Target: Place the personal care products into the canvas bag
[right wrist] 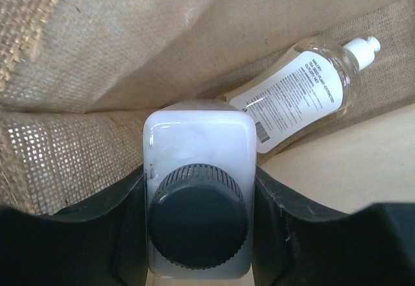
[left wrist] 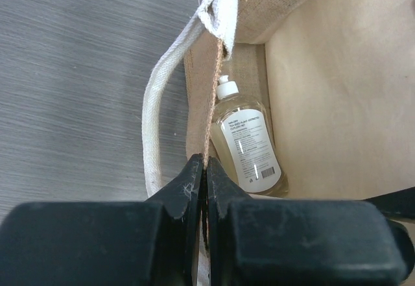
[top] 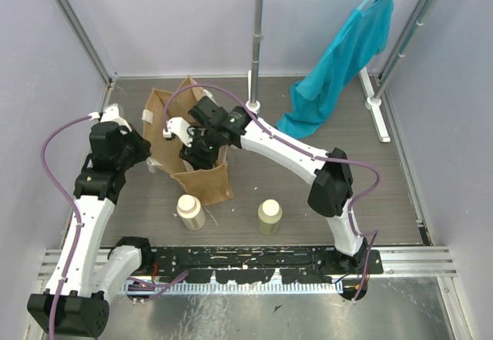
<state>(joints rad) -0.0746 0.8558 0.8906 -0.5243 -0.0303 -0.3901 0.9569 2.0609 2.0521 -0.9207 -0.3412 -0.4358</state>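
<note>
item one, canvas bag (top: pixel 209 187): tan burlap, upright on the table (top: pixel 323 209) left of centre, mouth open toward my overhead camera, a whitish strap (left wrist: pixel 162 104) hanging down its outer side. item two, left gripper (left wrist: pixel 204 166): on my left wrist feed the two black fingers are pressed together on the bag's top edge, the woven rim running straight into the slit between them and the strap just beside them. item three, right gripper (right wrist: pixel 198 231): inside the bag's mouth, clamped on the white rectangular bottle (right wrist: pixel 198 143), one finger against each side, with the dark ribbed cap (right wrist: pixel 198 216) facing the wrist camera. the bottle is within the bag's walls; i cannot tell whether it touches the bottom. item four, amber bottle (right wrist: pixel 295 91): clear, with a white cap and a printed label, lying at the bottom of the bag against the woven wall, just beside the held bottle. item five, cream round bottle (top: pixel 190 211): upright on the table, outside the bag, just in front of its near side. item six, olive-green bottle (top: pixel 269 217): upright on the table, outside the bag, to the right of the cream one and apart from it. item seven, teal garment (top: pixel 347 55): hanging at the far right, its lower end resting on the table. item eight, rack pole (top: pixel 256 39): standing behind the bag.
</note>
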